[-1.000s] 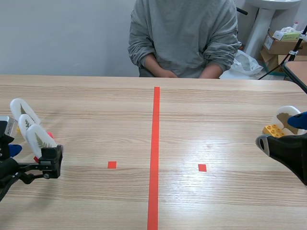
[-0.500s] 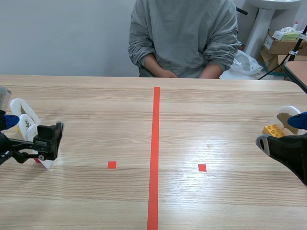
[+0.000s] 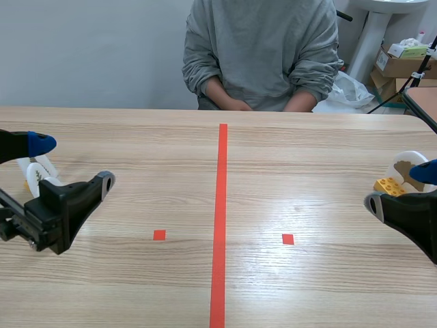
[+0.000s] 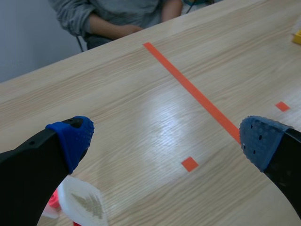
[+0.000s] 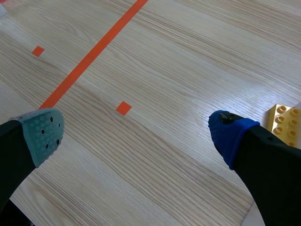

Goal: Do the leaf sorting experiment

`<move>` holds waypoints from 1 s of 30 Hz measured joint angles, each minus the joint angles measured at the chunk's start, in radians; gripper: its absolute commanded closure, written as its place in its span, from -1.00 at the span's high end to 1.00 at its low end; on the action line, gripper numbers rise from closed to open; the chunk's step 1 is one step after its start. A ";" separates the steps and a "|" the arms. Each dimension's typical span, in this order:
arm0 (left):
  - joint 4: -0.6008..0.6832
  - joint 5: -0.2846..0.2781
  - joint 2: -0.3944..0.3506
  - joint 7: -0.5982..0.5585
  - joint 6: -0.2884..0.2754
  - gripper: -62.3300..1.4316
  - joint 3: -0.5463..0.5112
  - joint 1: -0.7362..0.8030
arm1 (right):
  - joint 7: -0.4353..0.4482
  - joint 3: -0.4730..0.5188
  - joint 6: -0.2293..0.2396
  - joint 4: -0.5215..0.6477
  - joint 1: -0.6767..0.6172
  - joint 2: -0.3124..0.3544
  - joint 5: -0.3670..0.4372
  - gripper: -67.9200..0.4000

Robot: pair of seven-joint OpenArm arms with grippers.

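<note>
The sorting is judged to be at an early stage, with nearly all of it left to do. Neither gripper holds anything. The left gripper (image 4: 165,140) is spread wide above the table (image 3: 307,157), with only bare wood and a square mark seen between its blue pads. The right gripper (image 5: 137,135) is likewise spread wide and empty, well above its own side.

The leaf pieces are found at the 2 outer ends of the table. A small cluster of white leaf tokens (image 3: 35,171), each printed with a leaf, lies at the left end, just behind and under the left gripper; how many there are cannot be told, since the arm covers part of them. In the left wrist view 1 of them is seen under the left finger, beside something red that cannot be identified. At the right end, a single white token with a brown leaf (image 3: 407,164) is seen next to a yellow brick (image 3: 389,185), close by the right gripper.

The 2 orange-red square marks (image 3: 159,235) on either side of the central tape line (image 3: 220,205) carry nothing. A person (image 3: 263,48) is seated across the table with hands folded at its far edge.

No token is seen to have been carried to the middle, so picking, comparing and placing are all judged to remain.
</note>
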 measured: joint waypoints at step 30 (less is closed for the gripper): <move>0.219 -0.151 -0.040 0.001 -0.059 1.00 0.000 0.256 | 0.000 0.000 0.000 0.000 0.000 0.000 -0.019 0.88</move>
